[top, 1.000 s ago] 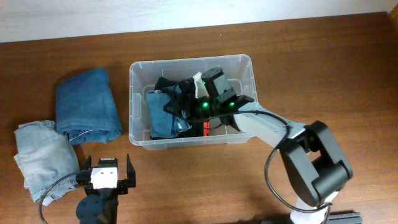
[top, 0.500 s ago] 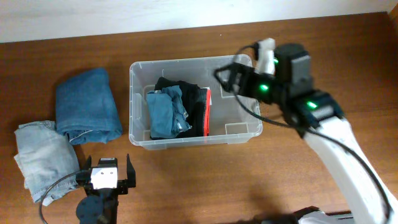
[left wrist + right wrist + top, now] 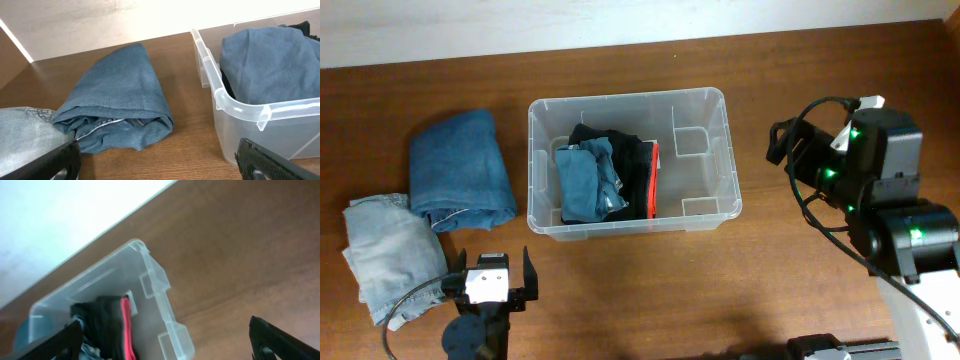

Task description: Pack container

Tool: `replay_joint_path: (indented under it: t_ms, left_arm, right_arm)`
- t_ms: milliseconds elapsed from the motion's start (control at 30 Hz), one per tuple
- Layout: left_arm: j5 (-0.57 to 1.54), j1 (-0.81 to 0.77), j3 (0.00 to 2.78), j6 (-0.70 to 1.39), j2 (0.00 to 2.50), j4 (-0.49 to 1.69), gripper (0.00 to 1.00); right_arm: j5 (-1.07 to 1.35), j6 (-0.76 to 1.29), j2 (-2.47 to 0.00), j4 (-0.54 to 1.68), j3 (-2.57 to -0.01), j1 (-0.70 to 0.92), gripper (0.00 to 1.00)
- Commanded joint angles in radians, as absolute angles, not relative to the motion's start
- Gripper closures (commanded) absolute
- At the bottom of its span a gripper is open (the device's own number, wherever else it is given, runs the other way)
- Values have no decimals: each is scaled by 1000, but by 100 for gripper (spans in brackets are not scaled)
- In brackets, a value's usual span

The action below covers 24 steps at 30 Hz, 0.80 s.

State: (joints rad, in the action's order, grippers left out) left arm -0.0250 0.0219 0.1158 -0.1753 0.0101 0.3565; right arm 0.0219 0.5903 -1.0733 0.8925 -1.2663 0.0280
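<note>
Packing looks part done. The container (image 3: 715,100) sits mid-table (image 3: 840,60) with a blue cloth (image 3: 582,185) and a black, red-trimmed one (image 3: 625,165) bunched in its left half; its right half is bare floor. Two folds are not yet in: dark jeans (image 3: 460,170) near the left wall and pale jeans (image 3: 380,250) touching them, further out.

The right gripper (image 3: 782,148) hangs clear of the bin on its right side. From above its jaws are hard to read, but the wrist view puts the tips at opposite corners, so they seem spread with nothing between. The left gripper (image 3: 495,265) sits low at the near edge, jaws wide apart, empty, facing the dark jeans.

The next move is probably a pick of the dark jeans. That calls for a grip across the thick fold, a lift high enough to clear the rim, and a drop into the bare right half. There is open wood between jeans and wall for a finger to go down
</note>
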Motion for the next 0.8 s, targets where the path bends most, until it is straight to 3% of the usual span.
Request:
replay_joint_path:
  t_ms: [0, 200, 400, 533, 767]
  left_arm:
    - [63, 22, 112, -173, 6, 353, 1]
    - [198, 22, 118, -164, 6, 274, 1]
    - [39, 23, 290, 29, 119, 254, 1]
    - [8, 23, 547, 56, 395, 293, 1]
    - [66, 23, 1108, -38, 1027, 583, 1]
  right_arm:
    - [-5, 580, -1107, 910, -1277, 19, 2]
    - [-5, 580, -1175, 956, -1277, 19, 2]
    - [-5, 580, -1269, 988, -1277, 19, 2]
    - [-5, 580, -1331, 987, -1277, 19, 2]
    - [-16, 509, -1339, 856, -1290, 14, 2]
